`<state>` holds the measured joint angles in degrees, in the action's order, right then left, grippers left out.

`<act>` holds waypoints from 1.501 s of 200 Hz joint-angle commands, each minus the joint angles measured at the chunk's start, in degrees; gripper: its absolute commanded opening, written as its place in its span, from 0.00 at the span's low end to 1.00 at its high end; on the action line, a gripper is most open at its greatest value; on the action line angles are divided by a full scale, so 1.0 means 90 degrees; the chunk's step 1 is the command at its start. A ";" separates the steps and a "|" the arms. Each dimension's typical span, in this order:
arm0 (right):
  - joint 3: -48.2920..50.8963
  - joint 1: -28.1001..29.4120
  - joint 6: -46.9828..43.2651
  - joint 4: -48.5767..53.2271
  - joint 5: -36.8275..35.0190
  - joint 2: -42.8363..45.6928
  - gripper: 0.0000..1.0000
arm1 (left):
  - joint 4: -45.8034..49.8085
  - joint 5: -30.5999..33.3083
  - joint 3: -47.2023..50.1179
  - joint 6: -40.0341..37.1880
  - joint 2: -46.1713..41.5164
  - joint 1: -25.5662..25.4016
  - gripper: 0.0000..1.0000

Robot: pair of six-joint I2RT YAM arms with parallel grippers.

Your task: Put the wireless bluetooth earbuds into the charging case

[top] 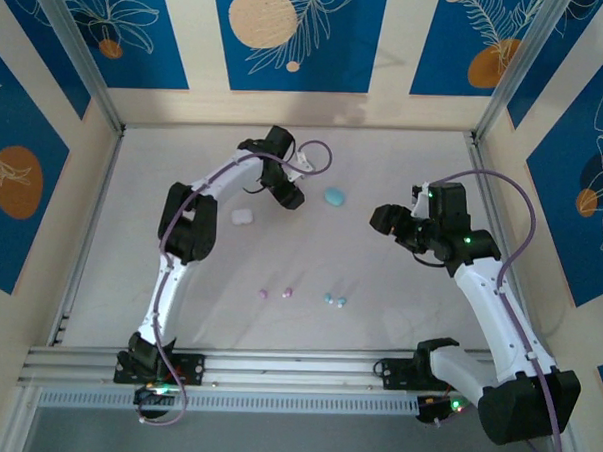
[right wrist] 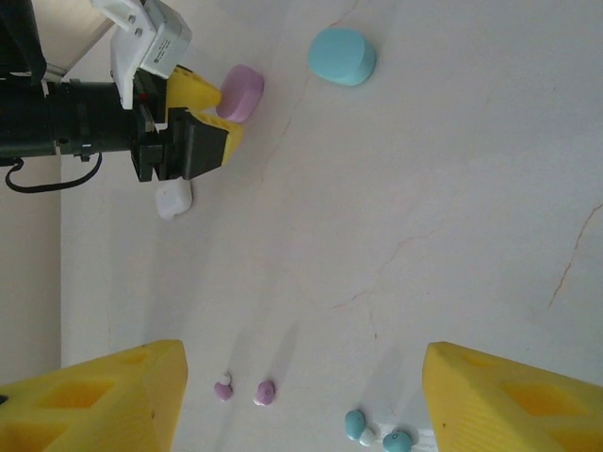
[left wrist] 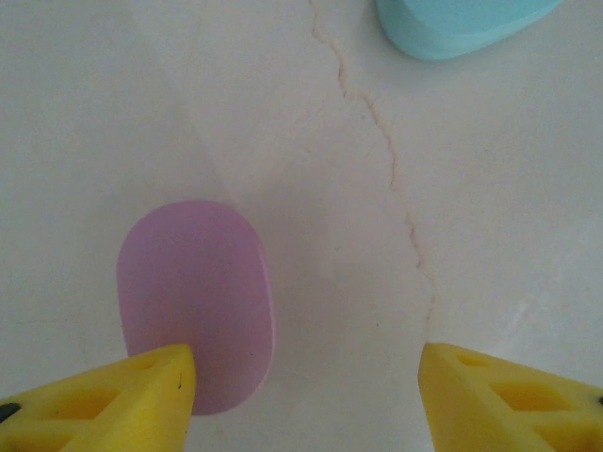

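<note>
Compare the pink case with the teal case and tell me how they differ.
Colour: the pink case is pale pink, while the teal case is light blue-green.
Position: the pink case lies right at the open left gripper, with one yellow fingertip overlapping its edge in the left wrist view. The teal case lies farther ahead, clear of both fingers.
Shared: both are smooth, rounded pebble shapes lying on the table, and neither shows an open lid.

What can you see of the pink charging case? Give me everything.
The pink case is a smooth, matte, pebble-shaped oval, plastic by the look, lying flat on the white table. No seam or lid opening shows. The left end effector is open, one yellow fingertip overlapping its near edge; contact can't be judged. The teal case lies apart from it.
</note>
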<state>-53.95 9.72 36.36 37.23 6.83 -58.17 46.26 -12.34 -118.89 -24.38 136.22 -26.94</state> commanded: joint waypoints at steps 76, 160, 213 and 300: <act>0.0243 -0.0033 0.0322 -0.0094 0.0418 0.0032 0.68 | 0.0439 0.0014 -0.0682 0.0003 0.0393 0.0094 0.61; 0.0243 -0.0025 0.0410 -0.0233 0.0539 -0.0133 0.68 | -0.0214 0.0175 -0.0288 -0.0309 -0.0191 0.0137 0.64; 0.0272 -0.0020 0.0413 -0.0231 0.0559 -0.0143 0.68 | -0.0187 0.0523 -0.0330 -0.0488 0.0121 0.0142 0.68; 0.0214 0.0007 0.0540 -0.0235 0.0647 -0.0226 0.68 | 0.0126 0.0312 -0.0689 -0.0711 0.0618 0.0151 0.70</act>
<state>-52.34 9.74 40.12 35.14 10.98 -59.88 44.64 -8.34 -122.54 -29.12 138.63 -26.30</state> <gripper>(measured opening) 0.679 0.702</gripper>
